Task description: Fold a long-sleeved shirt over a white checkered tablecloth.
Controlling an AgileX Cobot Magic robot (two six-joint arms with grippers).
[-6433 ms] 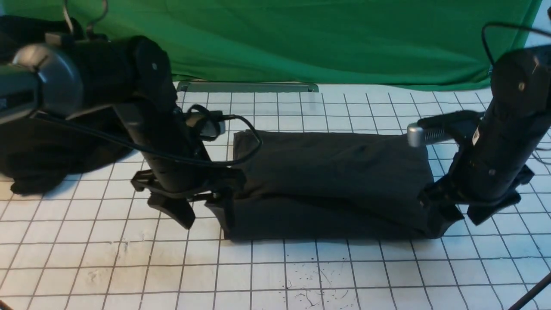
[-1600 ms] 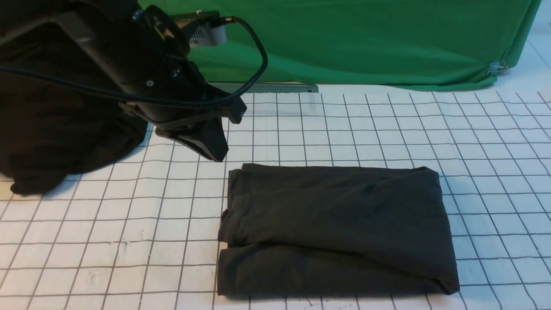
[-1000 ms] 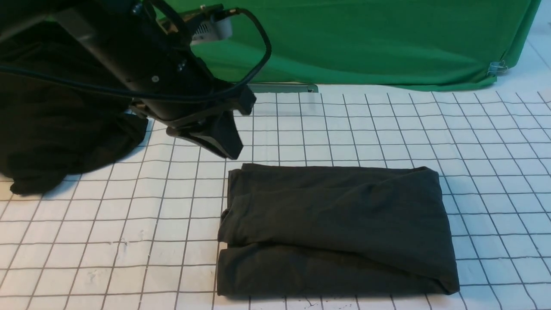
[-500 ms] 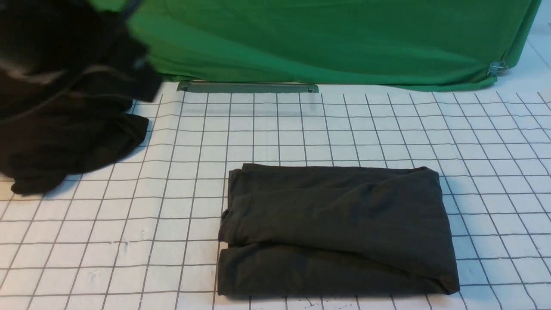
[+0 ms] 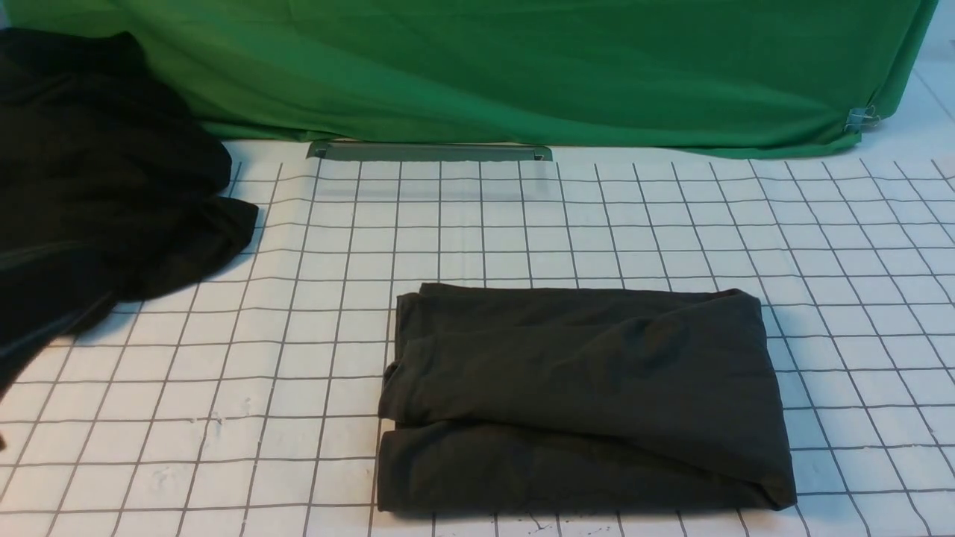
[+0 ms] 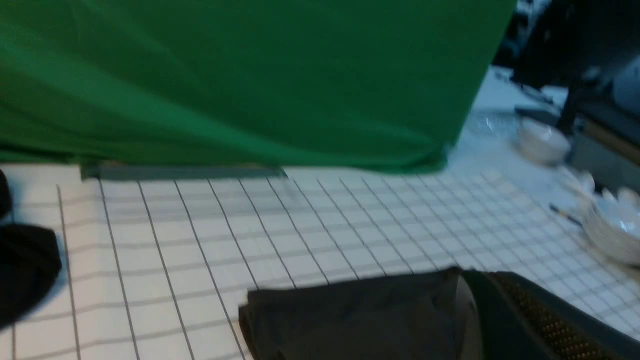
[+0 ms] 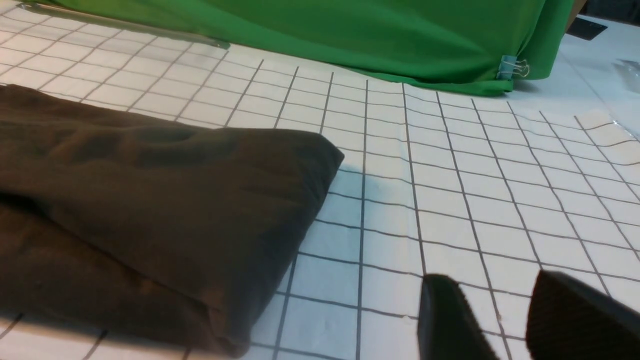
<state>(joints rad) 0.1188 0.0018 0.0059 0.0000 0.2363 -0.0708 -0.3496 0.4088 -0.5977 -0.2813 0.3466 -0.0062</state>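
From my seat, far left first: a black heap of cloth sits on the tabletop's back-left corner, well apart from the job. The left pincer shows in its own wrist view, as one dark finger with a dotted pad at the frame's edge; I see no gap there, so I'm calling it closed and empty. The front view shows only part of the left arm, at its left edge.

Centre now: the shirt lies folded into a neat rectangle on the checkered cloth, long axis running left to right, a bit right of middle and toward the near edge. Looks to me like the fold is done, or nearly.

Right side: the right pincer hangs partly open, gripping nothing, just beside the shirt's right end, which lies to its left. That makes the right arm the nearer one, I reckon; any touch-up would start from that end.

Views differ: the right wrist shows the stacked layers at that folded corner, which the front view flattens; the left wrist catches white bowls beyond the cloth, unseen elsewhere.
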